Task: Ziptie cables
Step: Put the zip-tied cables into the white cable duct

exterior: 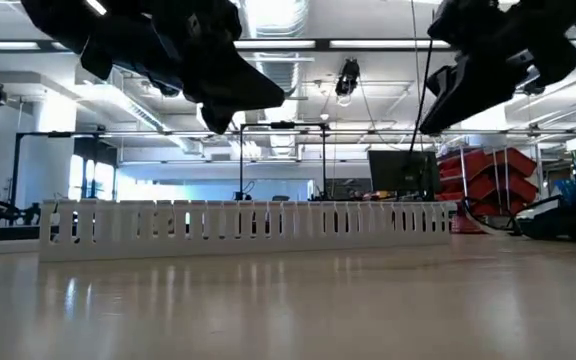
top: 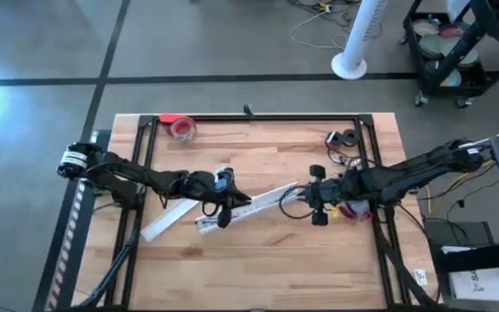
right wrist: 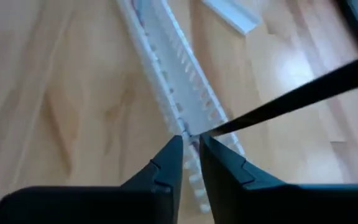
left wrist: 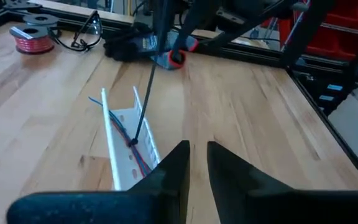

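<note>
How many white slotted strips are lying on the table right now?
2. The slotted wire duct lies diagonally at table centre between both grippers; a plain flat white strip lies beside its lower-left end. The arms could hide others.

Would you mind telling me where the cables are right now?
The cables lie inside the white slotted cable duct at mid-table, between the left gripper and the right gripper; a black zip tie reaches down to them.

Thin red and blue cables [left wrist: 131,144] lie lengthwise inside the white slotted cable duct [left wrist: 124,149] (open side up), with a black zip tie [left wrist: 143,106] rising slantwise from them; one blue end pokes out.
</note>
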